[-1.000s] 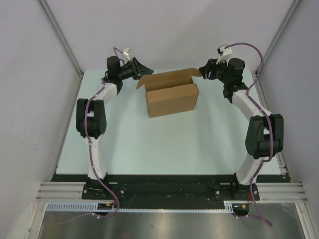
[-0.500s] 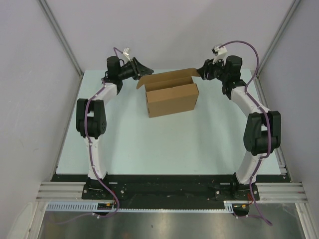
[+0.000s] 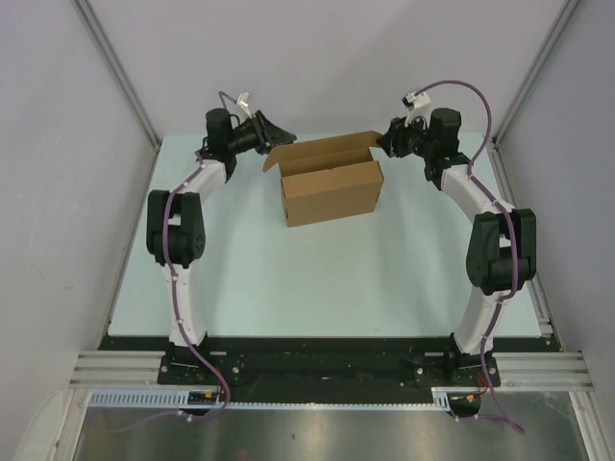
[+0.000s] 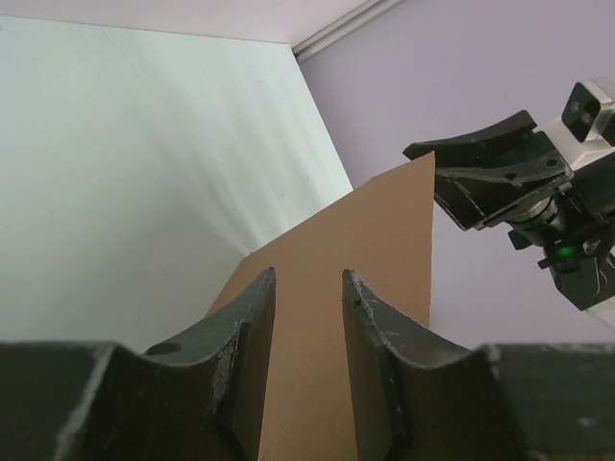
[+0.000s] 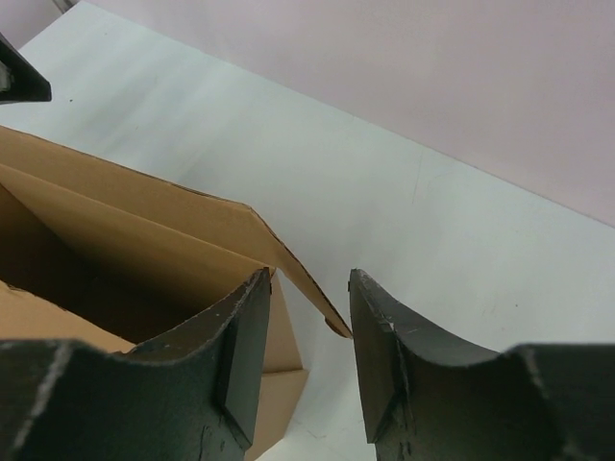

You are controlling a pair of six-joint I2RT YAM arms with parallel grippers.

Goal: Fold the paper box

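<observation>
The paper box (image 3: 332,192) stands erected near the far edge of the bench (image 3: 288,288), midway between its far corners, with its walls formed but its top flaps unfolded. The left gripper (image 3: 274,135) and right gripper (image 3: 387,142), jaws parted, each straddle an end flap without clamping it. Closing the top appears to be what is left.

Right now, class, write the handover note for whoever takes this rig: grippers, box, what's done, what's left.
Left gripper: open, fingers either side of the left end flap.
Right gripper: open, at the corner of the right end flap.
Paper box: upright at the far middle of the table, top open.
Done: carton erected.
Left: fold the top flaps shut.
</observation>
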